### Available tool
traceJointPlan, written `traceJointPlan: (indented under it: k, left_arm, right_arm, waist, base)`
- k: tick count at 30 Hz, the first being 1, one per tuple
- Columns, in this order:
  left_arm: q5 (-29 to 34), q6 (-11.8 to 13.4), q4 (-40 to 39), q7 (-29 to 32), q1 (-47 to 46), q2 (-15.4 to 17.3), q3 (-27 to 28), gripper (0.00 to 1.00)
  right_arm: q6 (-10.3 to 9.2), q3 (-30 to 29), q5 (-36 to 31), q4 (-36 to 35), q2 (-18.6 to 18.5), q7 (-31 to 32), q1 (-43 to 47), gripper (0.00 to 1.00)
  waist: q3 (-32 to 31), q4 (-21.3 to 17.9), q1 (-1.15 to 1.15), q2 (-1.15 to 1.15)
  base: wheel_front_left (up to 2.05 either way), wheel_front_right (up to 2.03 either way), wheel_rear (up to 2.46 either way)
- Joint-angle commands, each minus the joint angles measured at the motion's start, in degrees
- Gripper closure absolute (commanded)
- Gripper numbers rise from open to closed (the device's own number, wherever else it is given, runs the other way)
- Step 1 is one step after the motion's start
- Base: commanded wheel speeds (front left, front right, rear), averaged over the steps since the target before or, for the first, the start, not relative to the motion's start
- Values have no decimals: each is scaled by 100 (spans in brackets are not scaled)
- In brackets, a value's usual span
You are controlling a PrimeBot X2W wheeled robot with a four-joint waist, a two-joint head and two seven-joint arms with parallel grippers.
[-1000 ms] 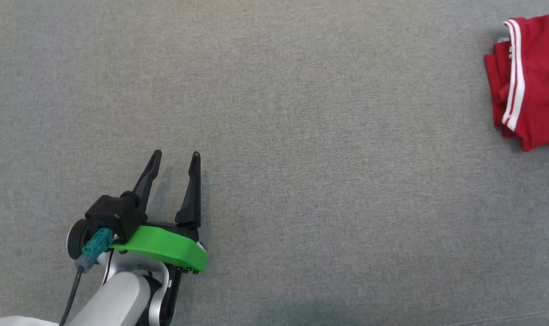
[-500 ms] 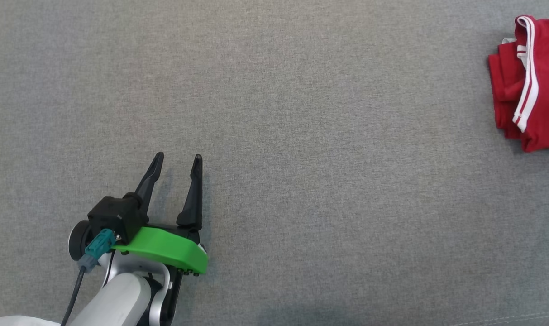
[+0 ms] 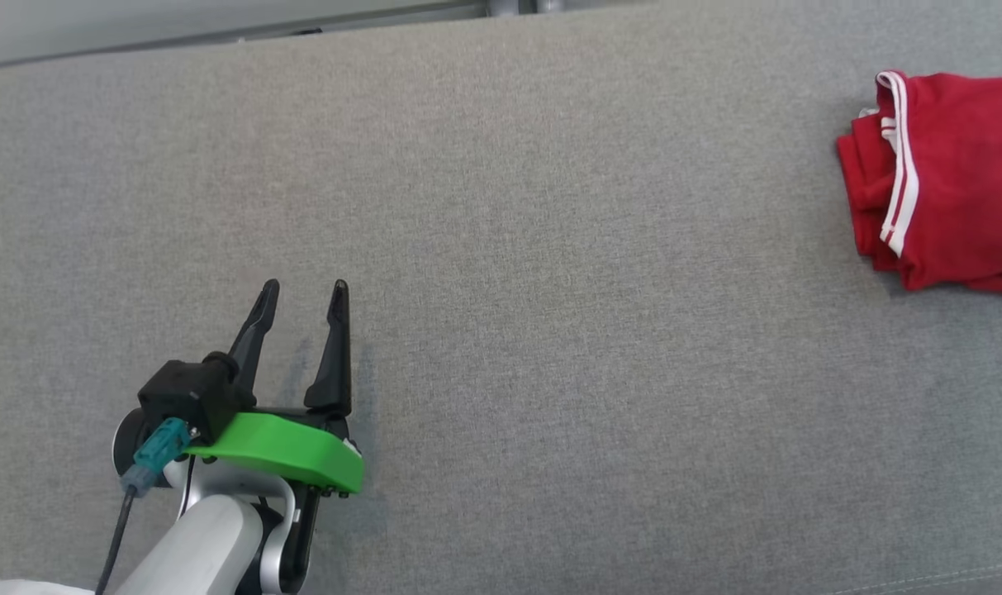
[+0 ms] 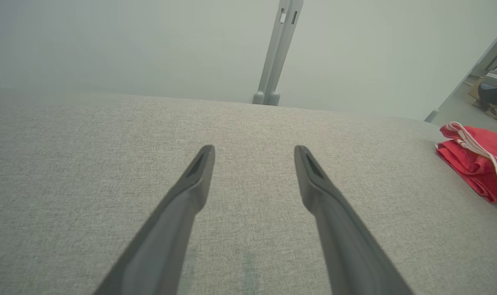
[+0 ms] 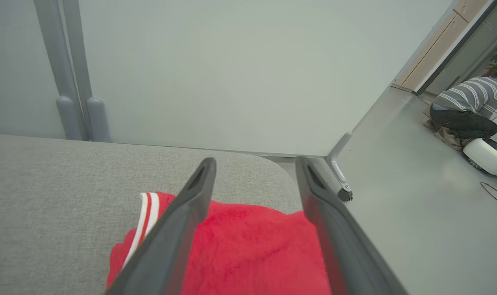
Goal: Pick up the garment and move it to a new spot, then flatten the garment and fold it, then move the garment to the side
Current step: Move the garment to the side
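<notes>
Garment [image 3: 947,190]: soft red cloth, white trim. Tabletop [image 3: 550,248]: grey woven fabric, matt.

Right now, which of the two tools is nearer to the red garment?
The right tool: in its wrist view its open fingers straddle the folded red garment. The left tool stands open over bare grey cloth, with the garment far off.

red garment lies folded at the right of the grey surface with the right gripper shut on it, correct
Wrong on the grip: the right gripper is open, its fingers spread apart over the red garment, as the right wrist view shows. The garment does lie folded at the right of the grey surface.
</notes>
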Motion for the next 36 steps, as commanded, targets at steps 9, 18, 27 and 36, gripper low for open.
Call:
traceJointPlan:
  k: [9, 18, 27, 36]
  left_arm:
    - [-377, -163, 329, -190, 253, -115, 382, 0]
    - [-380, -147, 620, -288, 625, -114, 848, 0]
    - [-15, -87, 623, -301, 1066, 33, 1070, 0]
    - [240, -18, 416, -299, 1484, 15, 1156, 0]
  right_arm:
    - [-2, 1009, 944, -215, 265, -239, 145, 0]
    - [-2, 1643, 1702, -1187, 546, -277, 895, 0]
    - [-2, 1683, 1891, -2665, 1152, 82, 2167, 0]
    - [-2, 1523, 1648, -4247, 1718, 510, 3615, 0]
  waist:
    - [-785, 27, 0, 24]
    - [-1278, 126, 0, 24]
    - [-1552, 205, 0, 24]
    - [-1684, 355, 0, 24]
  base:
    - [0, 0, 0]
    - [0, 0, 0]
    - [0, 0, 0]
    - [0, 0, 0]
